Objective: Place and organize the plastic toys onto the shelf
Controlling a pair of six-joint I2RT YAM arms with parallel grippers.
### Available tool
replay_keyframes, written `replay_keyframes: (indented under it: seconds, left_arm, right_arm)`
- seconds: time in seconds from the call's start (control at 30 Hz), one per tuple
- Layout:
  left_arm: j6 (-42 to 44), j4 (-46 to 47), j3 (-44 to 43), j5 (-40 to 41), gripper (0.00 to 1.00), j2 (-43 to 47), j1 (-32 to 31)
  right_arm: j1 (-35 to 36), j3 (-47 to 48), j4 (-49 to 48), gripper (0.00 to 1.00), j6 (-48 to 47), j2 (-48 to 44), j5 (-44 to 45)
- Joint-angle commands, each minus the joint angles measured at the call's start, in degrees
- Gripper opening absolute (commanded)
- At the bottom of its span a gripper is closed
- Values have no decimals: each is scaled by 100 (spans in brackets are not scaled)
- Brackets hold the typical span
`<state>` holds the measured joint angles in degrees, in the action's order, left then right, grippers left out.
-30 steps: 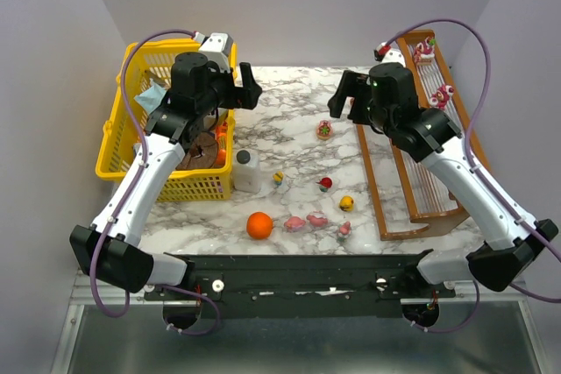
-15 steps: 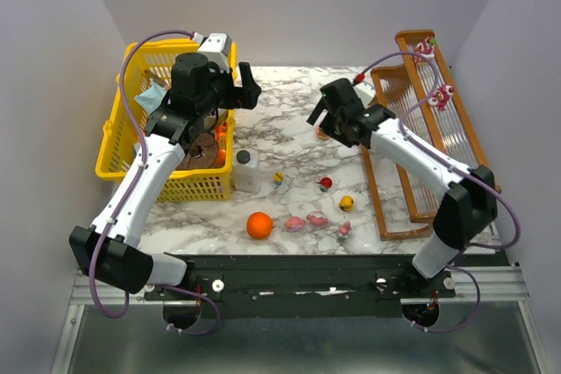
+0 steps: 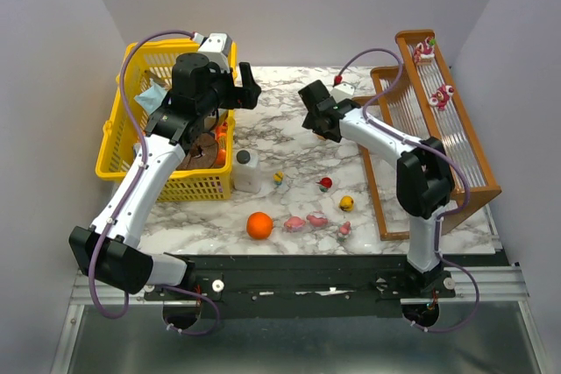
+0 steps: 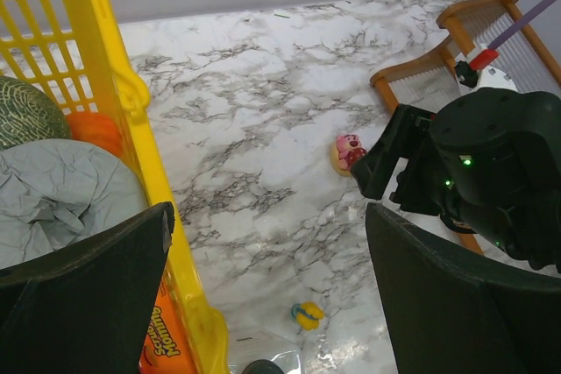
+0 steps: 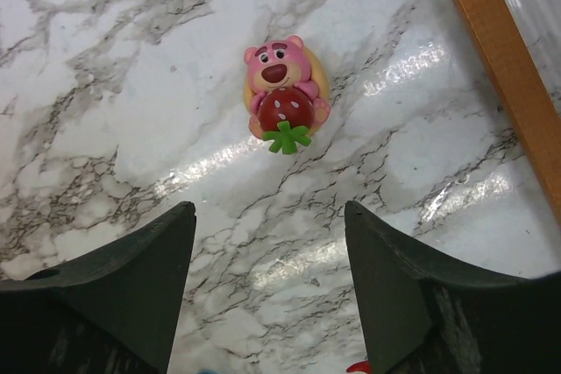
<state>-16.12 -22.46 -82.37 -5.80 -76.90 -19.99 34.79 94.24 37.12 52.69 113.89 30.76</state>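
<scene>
So, from the top: the left tool (image 3: 241, 87) hangs spread open beside the yellow basket (image 3: 206, 183). The right tool (image 3: 313, 109) sits low over the tabletop (image 3: 280, 129), just left of the shelf (image 3: 371, 177), which has two toys (image 3: 426, 45) on its top tier. Loose toys (image 3: 317, 218), an orange ball (image 3: 259, 225) and a white bottle (image 3: 246, 170) clutter the front. Left wrist: a pink bear toy (image 4: 349, 151) lies right beside the right tool. Right wrist: jaws closing, gripping nothing, with the bear flat on the marble ahead of them and the shelf's rail at the edge.

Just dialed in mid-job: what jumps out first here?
The pink bear toy hugging a strawberry, lying on the marble just ahead of the closing right gripper. Then the yellow basket at far left, and the shelf at right with two toys on its top tier.
</scene>
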Motion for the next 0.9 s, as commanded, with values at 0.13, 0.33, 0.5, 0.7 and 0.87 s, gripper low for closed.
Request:
replay_keyframes:
  seconds: [0.13, 0.33, 0.5, 0.7, 0.87]
  left_arm:
    - [65, 22, 10, 0, 99, 79, -31]
    - [83, 31, 10, -26, 99, 61, -31]
    - [91, 31, 2, -17, 99, 35, -31]
    - [91, 31, -16, -35, 99, -9, -31]
    - [83, 31, 1, -44, 99, -9, -31]
  right_arm:
    - [-77, 59, -548, 74, -1023, 414, 387]
    - [-305, 95, -688, 72, -1252, 643, 62]
    - [-429, 104, -917, 69, -1498, 784, -105]
    - [-446, 253, -1128, 63, -1928, 960, -211]
    - [-455, 297, -1225, 57, -2148, 1057, -404]
